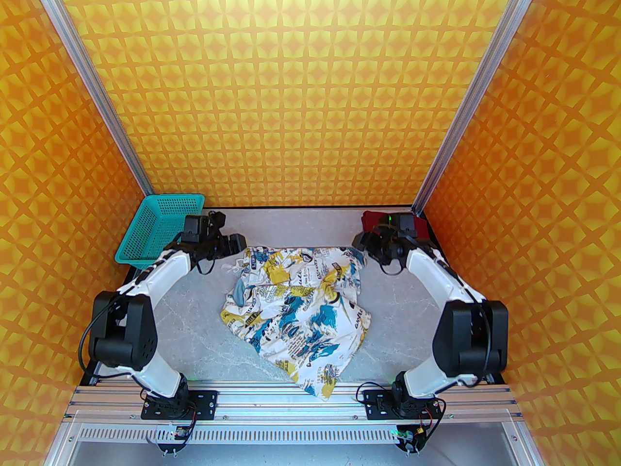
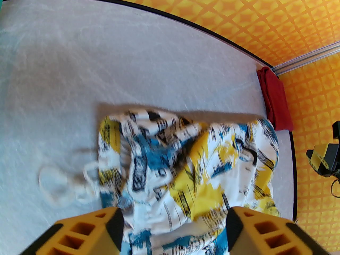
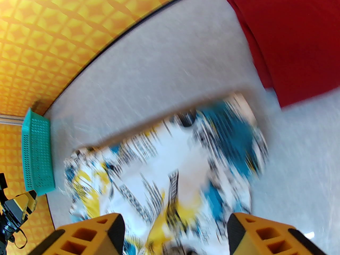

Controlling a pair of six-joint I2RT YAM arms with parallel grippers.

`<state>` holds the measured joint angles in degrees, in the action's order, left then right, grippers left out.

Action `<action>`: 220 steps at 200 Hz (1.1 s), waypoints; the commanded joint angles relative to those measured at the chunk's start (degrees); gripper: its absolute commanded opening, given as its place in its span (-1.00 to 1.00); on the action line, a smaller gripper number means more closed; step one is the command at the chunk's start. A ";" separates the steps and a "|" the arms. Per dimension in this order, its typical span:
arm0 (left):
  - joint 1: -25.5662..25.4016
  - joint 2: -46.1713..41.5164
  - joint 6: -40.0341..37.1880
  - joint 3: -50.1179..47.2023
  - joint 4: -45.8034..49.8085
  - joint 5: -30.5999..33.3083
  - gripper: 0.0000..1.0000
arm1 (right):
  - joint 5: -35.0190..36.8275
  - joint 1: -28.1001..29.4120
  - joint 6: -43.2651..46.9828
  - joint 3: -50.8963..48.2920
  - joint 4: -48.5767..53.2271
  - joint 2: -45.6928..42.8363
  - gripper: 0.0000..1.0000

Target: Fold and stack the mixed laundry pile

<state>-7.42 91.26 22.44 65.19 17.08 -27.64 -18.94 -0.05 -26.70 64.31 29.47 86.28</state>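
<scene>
The white garment printed in blue, yellow and black (image 1: 296,308) lies crumpled in the middle of the table, its near corner hanging over the front rail. The dark red T-shirt (image 1: 374,219) sits folded in the back right corner, partly hidden behind my right arm. My left gripper (image 1: 236,246) hovers at the printed garment's far left corner and my right gripper (image 1: 363,249) at its far right corner. In the left wrist view the left gripper (image 2: 175,232) is open above the printed cloth (image 2: 186,163). The right gripper (image 3: 175,232) is likewise open over the cloth (image 3: 170,169), with the red T-shirt (image 3: 292,36) just beyond.
A teal perforated basket (image 1: 155,233) leans in the back left corner, close behind my left wrist. A white drawstring (image 2: 58,185) trails from the garment's left corner onto the grey tabletop (image 1: 194,318). Orange patterned walls close in the back and both sides.
</scene>
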 commanded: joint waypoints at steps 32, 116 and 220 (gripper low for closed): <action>-5.75 -5.43 -3.16 -10.14 5.62 5.36 0.48 | 0.97 11.52 -2.02 -16.43 4.41 -13.01 0.37; -14.55 9.92 -7.95 -4.69 8.77 10.59 0.24 | 8.94 28.62 -10.49 -26.59 -1.07 -5.87 0.26; -9.90 -12.23 -3.06 -10.65 5.03 8.94 -1.00 | 23.53 19.66 -2.42 -14.17 8.91 -4.72 -0.32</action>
<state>-19.09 84.40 17.96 55.75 22.83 -18.57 -0.36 21.30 -32.34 46.70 34.04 83.50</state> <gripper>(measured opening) 0.025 0.343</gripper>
